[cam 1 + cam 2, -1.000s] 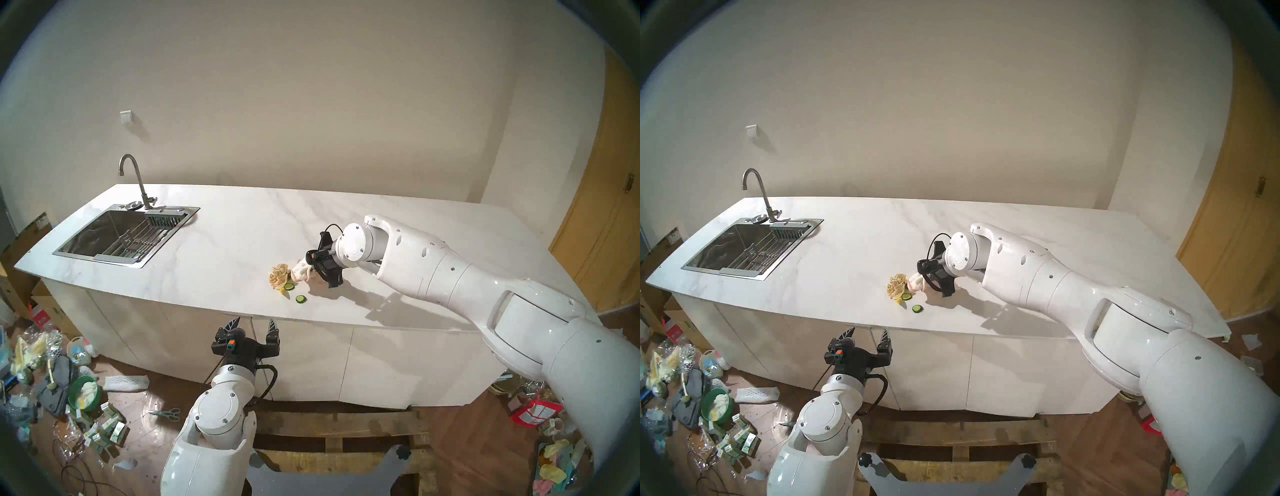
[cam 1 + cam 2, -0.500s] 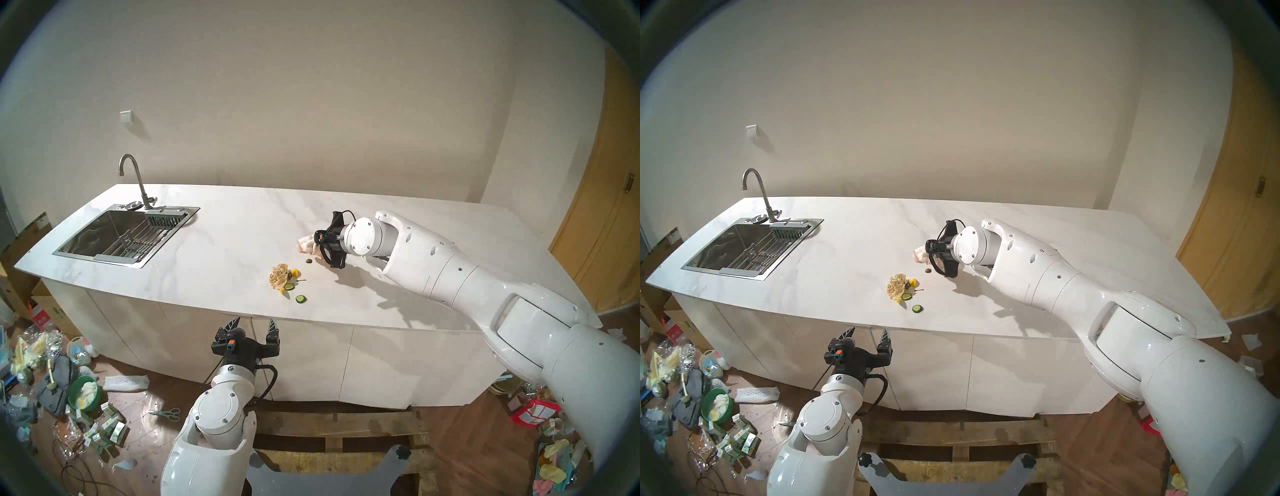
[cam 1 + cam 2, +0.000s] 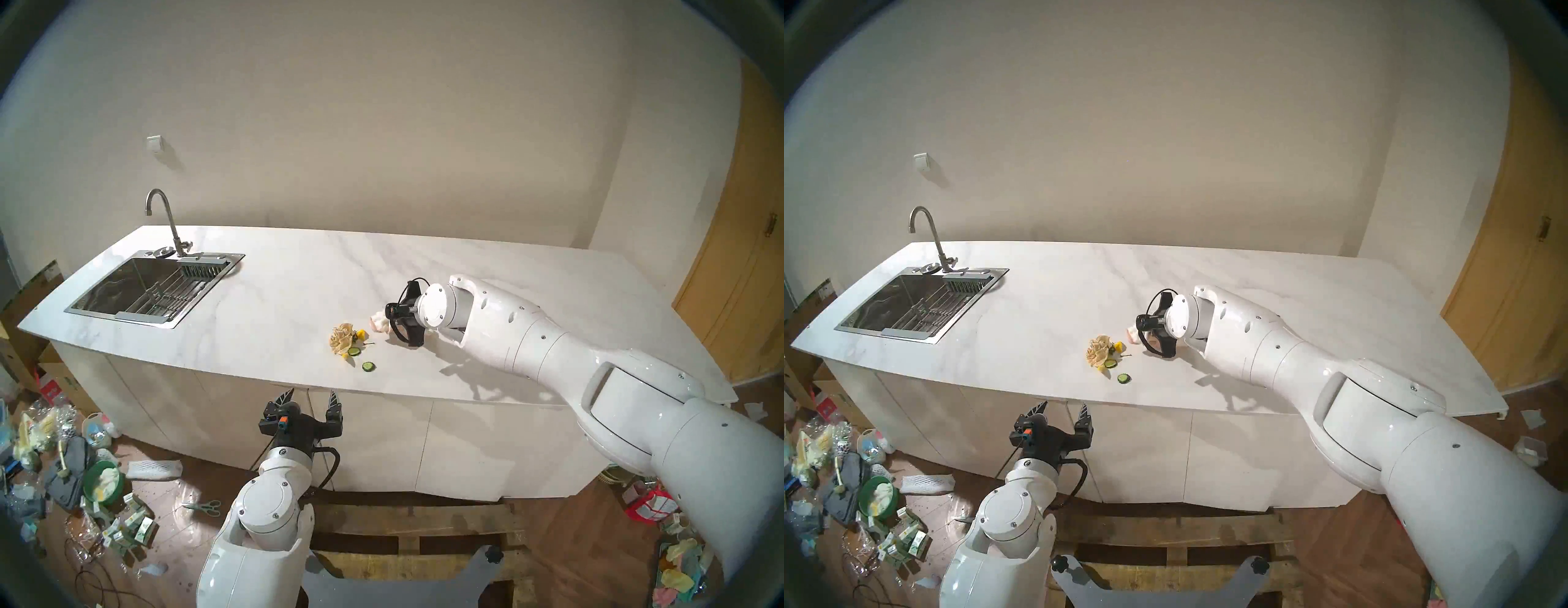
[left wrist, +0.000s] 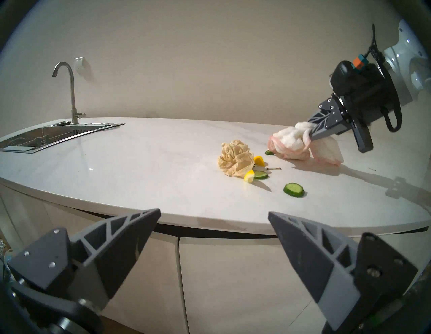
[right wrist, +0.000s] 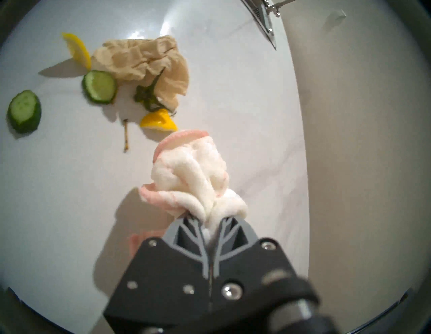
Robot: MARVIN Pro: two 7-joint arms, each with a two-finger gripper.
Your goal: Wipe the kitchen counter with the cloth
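While the right gripper [image 5: 211, 229] pinches the cloth [image 5: 192, 175] at lower centre of the wrist view, the bunch rests on the counter [image 5: 58, 198]. Scraps lie upper left. The left gripper [image 4: 214, 224] hangs wide, empty.

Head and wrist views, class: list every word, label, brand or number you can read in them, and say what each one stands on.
No text can be read in any view.
Small green-and-white cartons on the floor: printing, too small to read.
Red-and-white packet on the floor: marks, blurred.
Brown cardboard box beside the counter: label, too small to read.
White marble-look kitchen counter, white terry cloth with pink edging: no text.
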